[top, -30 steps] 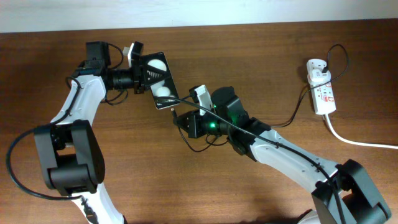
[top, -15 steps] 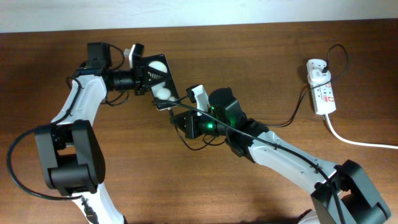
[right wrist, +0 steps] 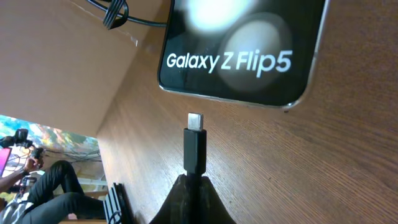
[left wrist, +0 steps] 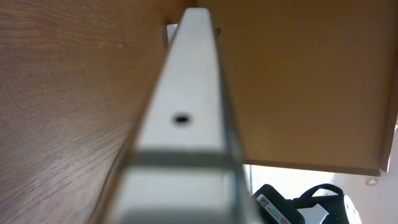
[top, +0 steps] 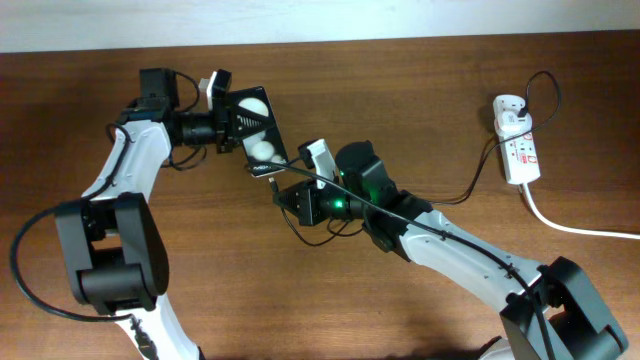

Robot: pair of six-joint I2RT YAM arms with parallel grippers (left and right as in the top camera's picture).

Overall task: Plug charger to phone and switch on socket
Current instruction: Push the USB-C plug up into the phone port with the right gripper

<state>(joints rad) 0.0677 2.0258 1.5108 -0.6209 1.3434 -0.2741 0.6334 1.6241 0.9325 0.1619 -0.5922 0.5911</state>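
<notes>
Left claw (top: 236,118): clamped tight on one end of the phone (top: 262,150), holding it over the left-centre part of the surface (top: 450,80). From overhead the claw's dark frame covers part of the phone's glossy face. Two white glints show on the part left uncovered.

Left wrist view: the phone edge-on, a pale strip with one small dark hole. The near part is badly blurred and the claw's own fingers cannot be made out. A black item with a white label sits at the bottom right, cut off and unclear.

Right wrist view: the phone's free end fills the top, with white lettering across it. The upper part is cut by the frame. The plug (right wrist: 194,146) of the charger (top: 478,180) points straight at that end. Its metal tip is just short of the edge, with a sliver of wood grain between them. The port itself cannot be seen.

Right claw (top: 288,190): closed on the plug's black body. Its dark fingertips are pinched together at the bottom of the wrist view, their lower part out of frame. A blurred person sits far off at lower left.

The thin black cable runs back under the right arm, partly hidden by it. It loops up to the white adapter (top: 510,108) seated in the far end of the socket (top: 520,155).

The socket lies flat at the right side, well apart from both claws. It has red marks, but the switch position is too small to read. A thick white cord (top: 580,228) leaves its near end and runs off the right edge.
</notes>
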